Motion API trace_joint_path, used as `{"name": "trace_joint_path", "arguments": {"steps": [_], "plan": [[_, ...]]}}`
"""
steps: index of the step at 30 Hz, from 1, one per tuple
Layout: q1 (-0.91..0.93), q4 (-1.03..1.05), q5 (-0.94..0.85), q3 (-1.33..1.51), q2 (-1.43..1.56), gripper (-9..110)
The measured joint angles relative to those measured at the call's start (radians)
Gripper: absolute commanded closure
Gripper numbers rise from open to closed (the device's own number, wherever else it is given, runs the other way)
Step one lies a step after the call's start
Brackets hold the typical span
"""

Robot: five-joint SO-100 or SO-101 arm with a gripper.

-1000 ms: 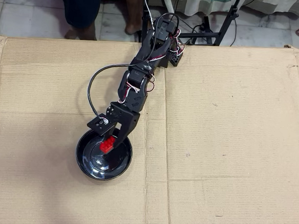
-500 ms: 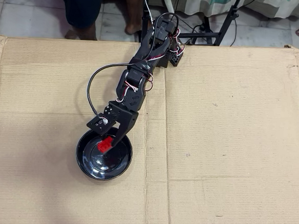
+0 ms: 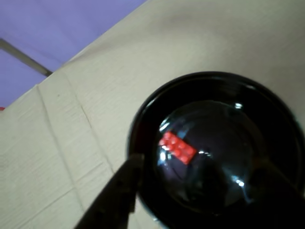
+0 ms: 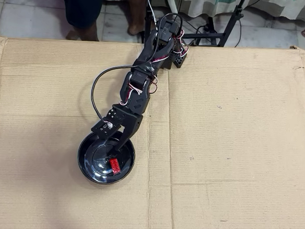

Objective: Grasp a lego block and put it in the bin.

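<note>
— Cardboard sheet under it all? Where's the lego block?
— Lying free in the bin, below the gripper fingers, which are spread apart and empty.

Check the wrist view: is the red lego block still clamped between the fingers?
No. The lego block lies on the flat centre of the bin, clear of the one visible finger.

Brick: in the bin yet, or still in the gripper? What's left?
Done: the brick lies on the flat centre of the bin, and the wrist view shows nothing clamped on it. In hand: the gripper hangs over the bin with its fingers apart, one over the bin's rim, so the release looks complete. Left: probably only pulling the arm back.
</note>
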Motion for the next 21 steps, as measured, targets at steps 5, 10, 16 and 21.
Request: {"name": "trace_joint_path", "arguments": {"steps": [5, 10, 16, 21], "plan": [[-0.051, 0.000, -0.133, 0.000, 0.000, 76], [-0.083, 0.000, -0.285, 0.000, 0.000, 76], [-0.160, 0.000, -0.437, 0.000, 0.003, 76], [-0.204, 0.000, -0.675, 0.015, 0.061, 76]]}}
